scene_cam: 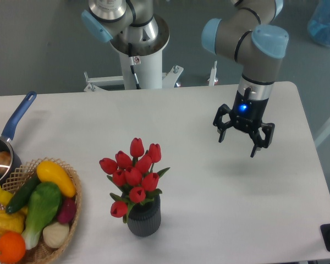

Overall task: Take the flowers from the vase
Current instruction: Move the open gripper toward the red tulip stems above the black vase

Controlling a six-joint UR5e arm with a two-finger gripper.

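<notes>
Near edge, left of centre: vase (144, 221) upright on the white table (209, 192), flowers (133, 170) standing in its mouth. Near left: wicker basket (55, 245) of vegetables, with the saucepan (3, 151) just behind it. Farther right: gripper (240, 138) above the table, fingers spread, holding nothing, well apart from the flowers.

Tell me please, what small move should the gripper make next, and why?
Probably move the gripper sideways toward the flowers and stop above them. It hangs open and empty over bare table, well apart from the bunch, which stands upright in the vase. No grasp is possible until it is above the tulips.
</notes>
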